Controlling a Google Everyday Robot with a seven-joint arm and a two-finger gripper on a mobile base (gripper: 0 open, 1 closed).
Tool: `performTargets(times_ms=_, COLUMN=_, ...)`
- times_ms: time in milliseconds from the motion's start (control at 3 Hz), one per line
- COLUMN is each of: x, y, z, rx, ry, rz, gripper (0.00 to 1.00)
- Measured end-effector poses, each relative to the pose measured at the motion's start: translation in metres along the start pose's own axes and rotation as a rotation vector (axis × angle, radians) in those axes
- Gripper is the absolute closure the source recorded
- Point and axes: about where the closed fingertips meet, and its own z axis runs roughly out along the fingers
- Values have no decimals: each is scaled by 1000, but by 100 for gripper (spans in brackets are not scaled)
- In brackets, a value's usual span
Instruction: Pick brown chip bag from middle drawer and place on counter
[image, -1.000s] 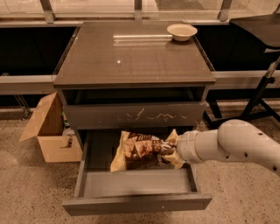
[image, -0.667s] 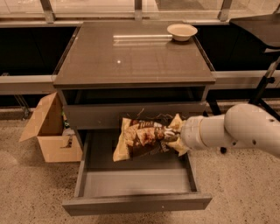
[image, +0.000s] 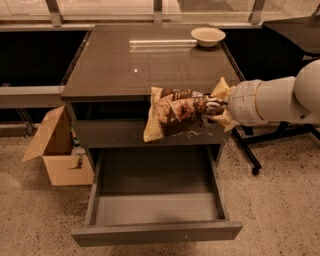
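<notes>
My gripper (image: 216, 106) is shut on the right end of the brown chip bag (image: 175, 113), at the end of my white arm reaching in from the right. The bag hangs in the air, lying sideways in front of the counter's front edge and over the scratched drawer front. The middle drawer (image: 155, 231) is pulled open below it and shows only its grey inside. The counter (image: 130, 65) is the dark glossy top of the cabinet, just behind and above the bag.
A pale bowl (image: 208, 36) stands at the counter's back right corner. An open cardboard box (image: 56, 150) sits on the floor left of the cabinet. A black table (image: 295, 30) with metal legs stands at the right, behind my arm.
The bag has been lifted out of the middle drawer and raised to about counter-edge height, still in my gripper. The drawer now holds nothing.
</notes>
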Motion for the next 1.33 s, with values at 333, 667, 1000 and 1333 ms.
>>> performTargets(times_ms=333, x=0, y=0, z=0, rx=0, ry=0, rz=0, gripper=100)
performTargets(times_ms=667, x=0, y=-12, z=4, rx=14, ry=-20, rz=-3, gripper=100)
performTargets(times_ms=1000, x=-4, y=-41, z=27, rx=14, ry=-86, rz=-45, gripper=100)
performTargets(times_ms=1333, x=-23, y=-96, z=39, rx=66, ry=-168, rz=-100, gripper=100)
